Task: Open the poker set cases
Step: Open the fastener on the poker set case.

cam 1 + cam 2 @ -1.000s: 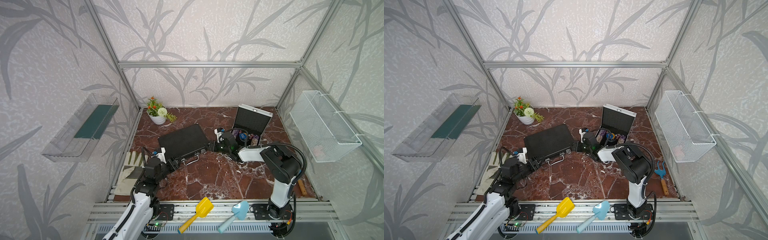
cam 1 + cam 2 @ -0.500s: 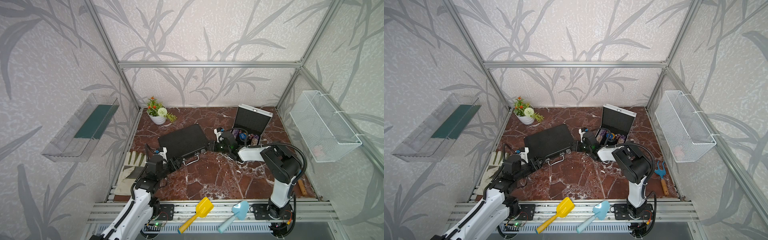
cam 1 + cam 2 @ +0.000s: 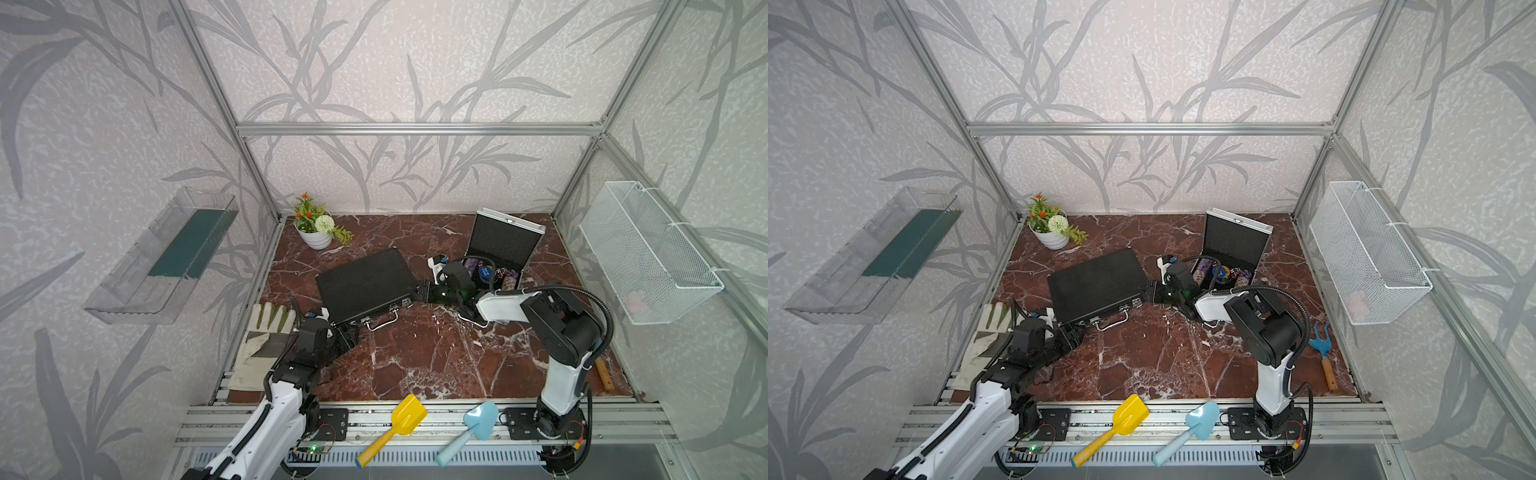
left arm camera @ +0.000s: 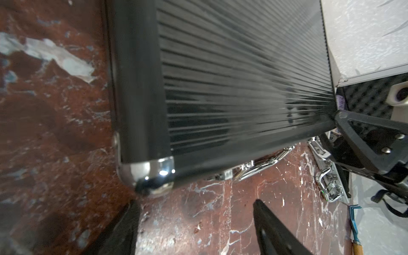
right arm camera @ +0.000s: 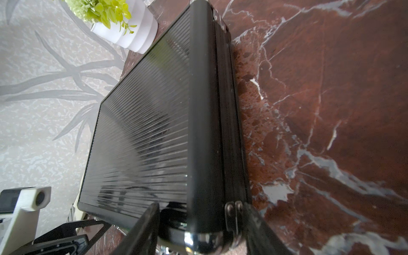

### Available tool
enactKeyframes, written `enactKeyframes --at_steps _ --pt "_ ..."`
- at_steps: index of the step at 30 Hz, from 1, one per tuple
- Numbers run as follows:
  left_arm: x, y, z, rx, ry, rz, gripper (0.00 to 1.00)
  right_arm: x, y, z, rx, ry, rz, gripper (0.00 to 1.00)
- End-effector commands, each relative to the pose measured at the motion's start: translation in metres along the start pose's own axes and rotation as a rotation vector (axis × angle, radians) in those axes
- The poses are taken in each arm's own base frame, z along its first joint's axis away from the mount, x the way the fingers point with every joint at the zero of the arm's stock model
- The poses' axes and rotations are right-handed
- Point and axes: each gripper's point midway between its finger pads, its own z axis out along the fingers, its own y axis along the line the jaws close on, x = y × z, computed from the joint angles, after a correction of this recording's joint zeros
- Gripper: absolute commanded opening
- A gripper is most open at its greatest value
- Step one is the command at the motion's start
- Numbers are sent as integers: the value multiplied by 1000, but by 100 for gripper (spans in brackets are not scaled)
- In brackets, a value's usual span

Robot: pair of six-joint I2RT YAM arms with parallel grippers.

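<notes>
Blk case (image 3: 361, 286): lay shut, flat, mid-tabletop (image 3: 415, 353).
Silver case (image 3: 505, 241): stood open at back right, lid up.
L claw (image 4: 194, 203): was spread, empty, just short of blk case's near-left corner.
R claw (image 5: 199, 207): fingers sat either side of blk case's right corner; couldn't tell if gripping.

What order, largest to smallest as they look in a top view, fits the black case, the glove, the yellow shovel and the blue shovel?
1. black case
2. glove
3. yellow shovel and blue shovel: these look alike and lie nearest the camera, so they are unranked.
</notes>
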Motion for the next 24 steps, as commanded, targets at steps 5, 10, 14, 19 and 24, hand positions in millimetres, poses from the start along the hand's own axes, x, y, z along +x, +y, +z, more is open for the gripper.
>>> enactKeyframes --at_steps 5,10,14,19,24 --pt "-16 -31 15 129 -23 33 71 78 -27 5 57 273 63 59" --pt "-17 -47 26 188 28 55 67 77 -28 4 57 272 69 60" --pt "-16 -51 31 212 47 49 62 76 -29 2 55 267 72 60" --pt "-18 -52 29 224 26 59 57 76 -29 1 49 269 78 60" --pt "-23 -64 20 272 11 74 53 77 -33 3 55 271 87 60"
